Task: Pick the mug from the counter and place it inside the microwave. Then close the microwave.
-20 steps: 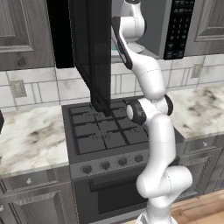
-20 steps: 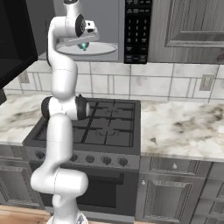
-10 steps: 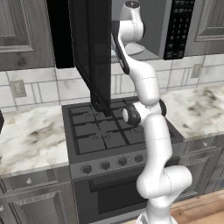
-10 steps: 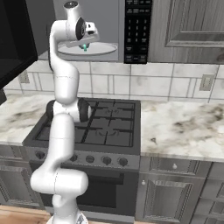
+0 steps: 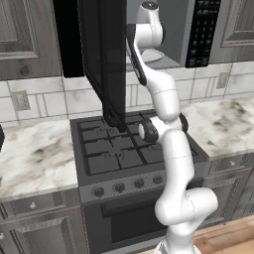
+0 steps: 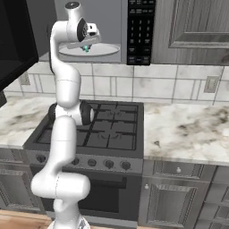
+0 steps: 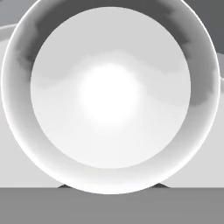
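Moved: arm reaches deeper into microwave point(image 6: 91, 27) | end effector point(image 6: 86, 46) clamped on teal mug point(image 6: 86, 48), just above turntable plate point(image 6: 107, 50) | next: release, then shut door point(image 5: 106, 54)

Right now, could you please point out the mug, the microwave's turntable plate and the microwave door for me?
mug point(image 6: 86, 48): right base view, teal side below the hand.
turntable plate point(image 6: 109, 50): right base view, bare right part of the white plate.
microwave door point(image 5: 101, 59): left base view, black inner face of the open door.
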Available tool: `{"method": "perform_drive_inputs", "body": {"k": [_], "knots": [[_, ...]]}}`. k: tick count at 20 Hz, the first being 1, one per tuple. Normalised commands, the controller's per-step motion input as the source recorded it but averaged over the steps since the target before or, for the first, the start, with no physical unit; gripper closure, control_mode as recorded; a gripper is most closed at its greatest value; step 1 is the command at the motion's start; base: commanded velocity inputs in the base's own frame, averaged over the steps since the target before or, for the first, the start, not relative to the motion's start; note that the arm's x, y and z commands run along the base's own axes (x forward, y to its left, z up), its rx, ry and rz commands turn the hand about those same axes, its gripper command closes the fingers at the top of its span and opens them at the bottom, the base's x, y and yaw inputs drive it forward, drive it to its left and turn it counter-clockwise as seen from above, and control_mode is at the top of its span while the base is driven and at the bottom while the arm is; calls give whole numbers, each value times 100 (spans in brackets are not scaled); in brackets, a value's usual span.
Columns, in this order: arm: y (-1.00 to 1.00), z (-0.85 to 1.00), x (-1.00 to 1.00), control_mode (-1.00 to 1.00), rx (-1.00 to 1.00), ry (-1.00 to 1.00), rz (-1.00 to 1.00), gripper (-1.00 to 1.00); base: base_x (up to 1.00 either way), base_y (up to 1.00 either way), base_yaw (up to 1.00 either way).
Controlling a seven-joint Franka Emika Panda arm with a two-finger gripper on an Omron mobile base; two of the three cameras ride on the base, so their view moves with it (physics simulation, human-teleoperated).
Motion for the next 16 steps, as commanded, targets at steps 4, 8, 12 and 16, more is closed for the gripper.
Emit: {"method": "perform_drive_inputs", "body": {"k": [4,8,12,16], "knots": [[0,39,0,-100,0,16,0,100,0,0,0],[0,7,0,-100,0,7,0,100,0,0,0],[0,0,0,-100,0,0,0,100,0,0,0],[0,0,0,-100,0,0,0,-100,0,0,0]]}}
